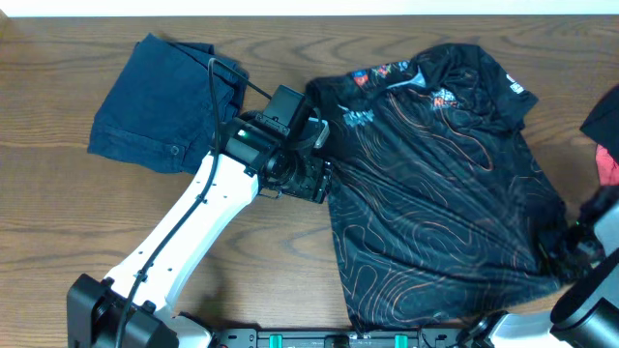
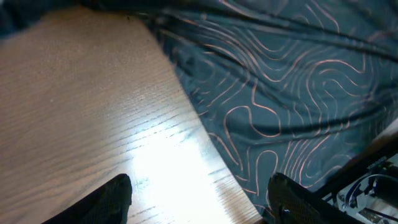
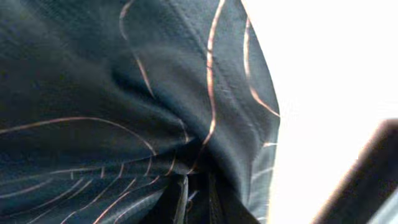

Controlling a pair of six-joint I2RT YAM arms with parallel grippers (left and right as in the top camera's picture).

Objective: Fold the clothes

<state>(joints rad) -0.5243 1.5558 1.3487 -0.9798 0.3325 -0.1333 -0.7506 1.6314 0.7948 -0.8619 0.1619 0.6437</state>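
The black jersey [image 1: 435, 193] with thin orange contour lines lies spread over the table's [image 1: 58, 222] right half, collar toward the far edge. At its left side the left tool [image 2: 200, 202] gapes empty. Fingers hidden, the right tool [image 1: 573, 246] seems closed on its bunched right edge.

No legible text in jersey [image 1: 435, 193] logos [image 1: 360, 118]

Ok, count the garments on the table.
3: navy denim garment at far left, black jersey in the middle, red garment cut off at right edge. More may lie out of view.
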